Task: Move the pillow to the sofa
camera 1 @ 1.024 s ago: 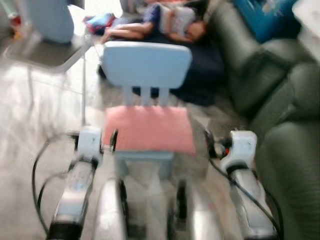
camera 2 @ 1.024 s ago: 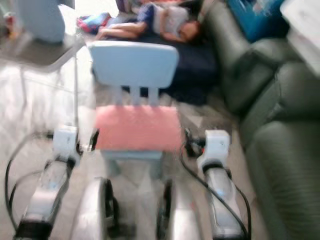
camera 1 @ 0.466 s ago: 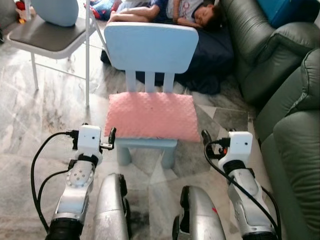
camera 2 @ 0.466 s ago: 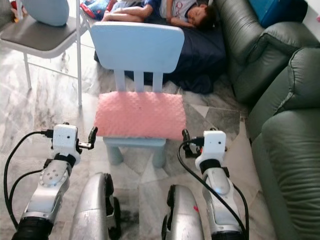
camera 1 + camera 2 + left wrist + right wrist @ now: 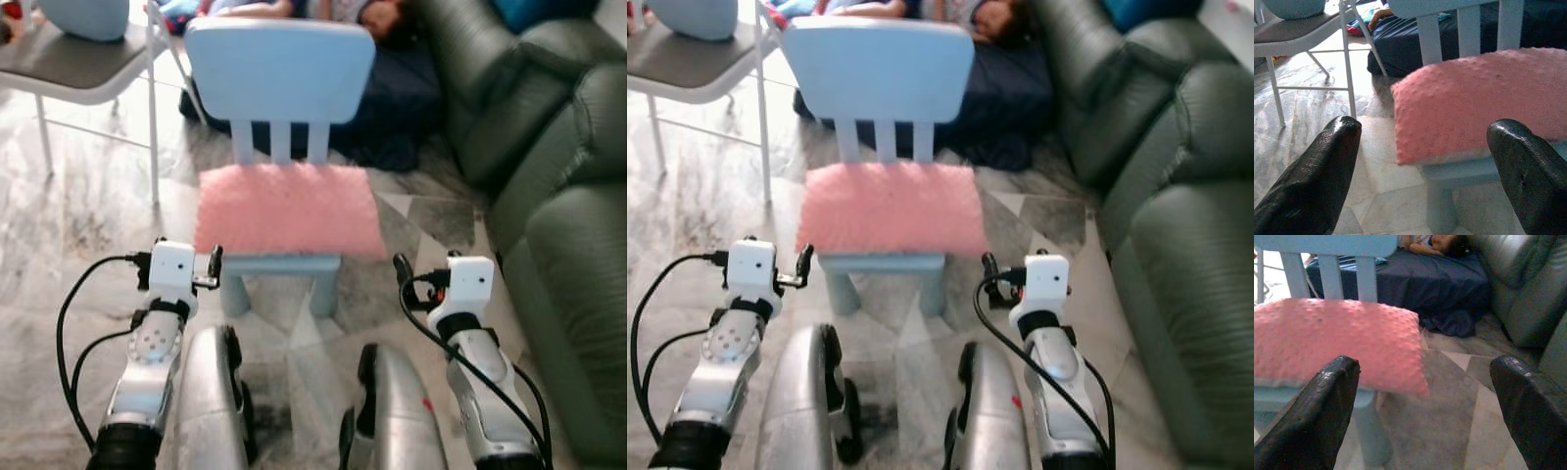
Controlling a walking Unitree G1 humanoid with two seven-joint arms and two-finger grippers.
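Left eye view: a robot stands before a small chair (image 5: 279, 73), both arms raised toward the pink pillow (image 5: 287, 208) lying flat on its seat.
Folding chair (image 5: 69, 69): at far left, apart from the work, something pale blue resting on its seat.
Left gripper (image 5: 217, 267): just beside the pillow's near left corner, not touching; in the left wrist view its fingers (image 5: 1317, 166) are spread wide, the corner between them.
Pillow: covers the seat, its near edge overhanging the front, which leaves both corners free to be gripped.
Right gripper (image 5: 400, 274): near the right corner, also apart from it; its fingers (image 5: 1312, 411) are wide, seemingly readied for a two-sided lift.
Person (image 5: 921, 8): lying on a dark mat behind the chair.
Sofa (image 5: 568, 215): grey-green, along the right, the pillow's destination; nothing carried there yet.
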